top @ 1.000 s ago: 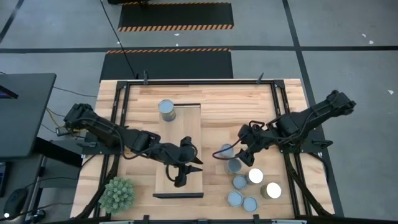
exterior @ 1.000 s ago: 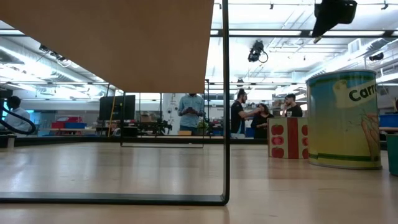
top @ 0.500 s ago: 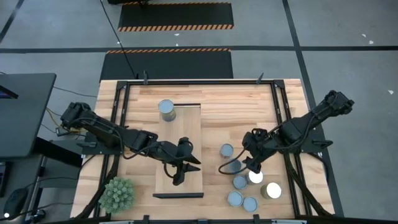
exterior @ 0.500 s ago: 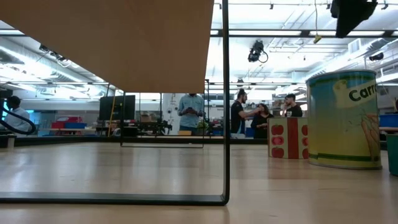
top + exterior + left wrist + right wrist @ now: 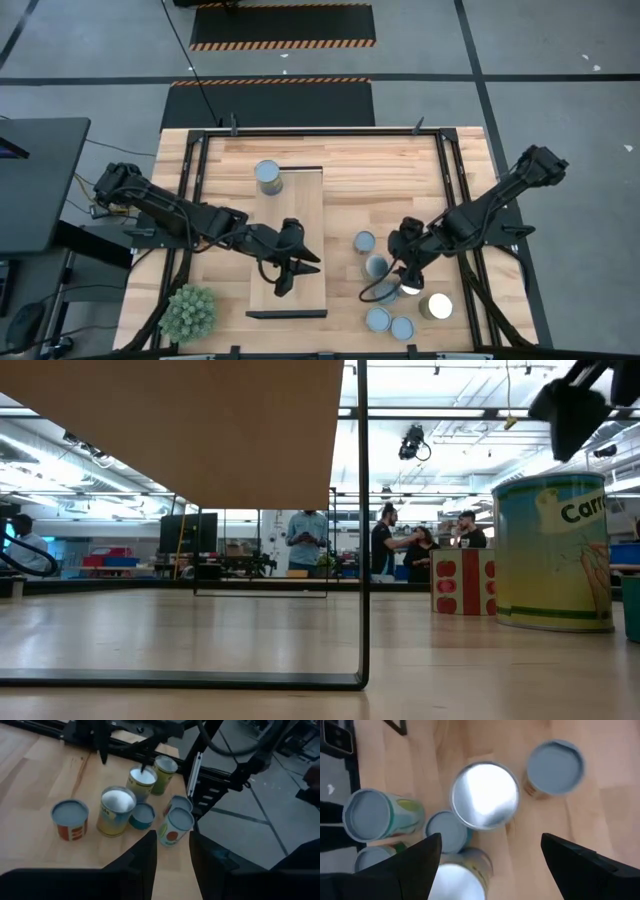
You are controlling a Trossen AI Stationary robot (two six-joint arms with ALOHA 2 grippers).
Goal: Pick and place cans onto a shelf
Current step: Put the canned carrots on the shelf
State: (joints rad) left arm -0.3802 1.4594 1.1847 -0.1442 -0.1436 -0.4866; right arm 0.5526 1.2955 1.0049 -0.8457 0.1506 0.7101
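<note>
Right hand (image 5: 398, 258) (open) has dropped over the cans (image 5: 376, 266).

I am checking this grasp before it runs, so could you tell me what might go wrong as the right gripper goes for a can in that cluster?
The right gripper hovers open over tightly packed cans; closing could nudge a neighbour or tip one. The left gripper waits over the shelf, perhaps blocking the placing spot.
</note>
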